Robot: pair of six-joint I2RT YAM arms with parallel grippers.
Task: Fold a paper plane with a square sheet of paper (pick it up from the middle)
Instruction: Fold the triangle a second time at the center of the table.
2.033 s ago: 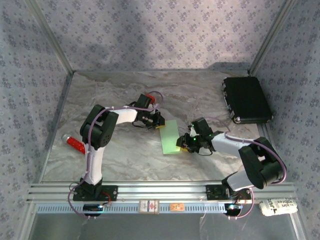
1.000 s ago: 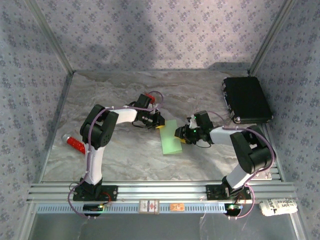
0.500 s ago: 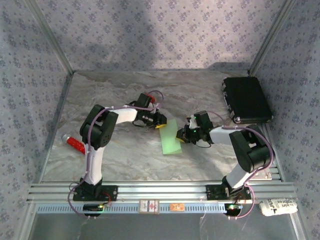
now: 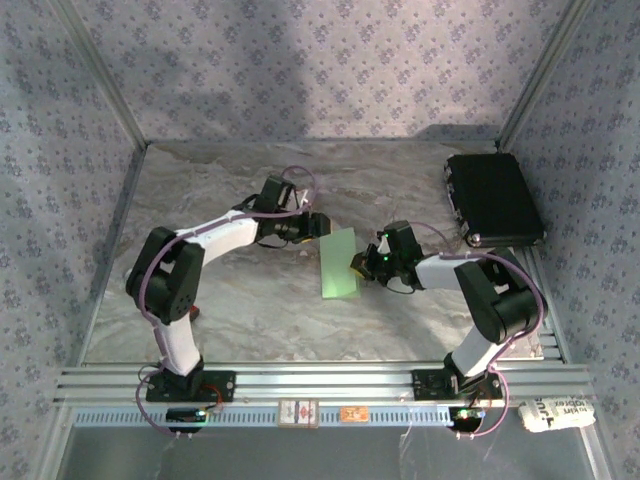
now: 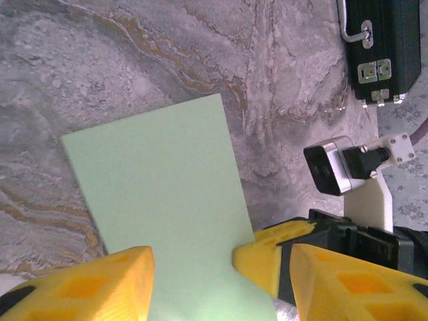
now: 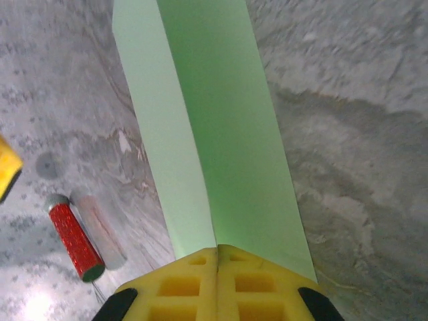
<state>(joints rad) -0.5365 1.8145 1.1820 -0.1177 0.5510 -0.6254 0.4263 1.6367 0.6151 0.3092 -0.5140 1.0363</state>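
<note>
The worktop [image 4: 240, 310] is a grey surface with a marble pattern of brownish veins. It is closed in on three sides by walls [image 4: 300, 70] covered with pale wallpaper printed with small purple flowers. Metal posts stand in the far corners. Along the near edge runs an aluminium rail [image 4: 320, 382], and both arms are bolted to it.

The square sheet of paper [image 4: 340, 263] is near the middle of the worktop, between the two hands. It is pale green and folded along one long crease into a narrow rectangle. In the right wrist view the sheet [image 6: 214, 134] shows two panels, the left one lighter and the right one darker. I cannot tell whether its far end rests on the surface.

The right hand [image 4: 360, 265] is clenched on the right long edge of the sheet – its yellow fingers [image 6: 217, 257] meet with the paper pinched between them.

The left hand [image 4: 318, 226] is released. In its own wrist view the yellow fingers [image 5: 100, 284] stand wide apart, and the sheet [image 5: 160, 194] runs between them without being gripped.

A black case [image 4: 493, 198] with metal latches lies at the far right corner, well apart from the paper. A small red cylinder [image 6: 73, 241] lies on the worktop to the left – beside it is a clear tube.
</note>
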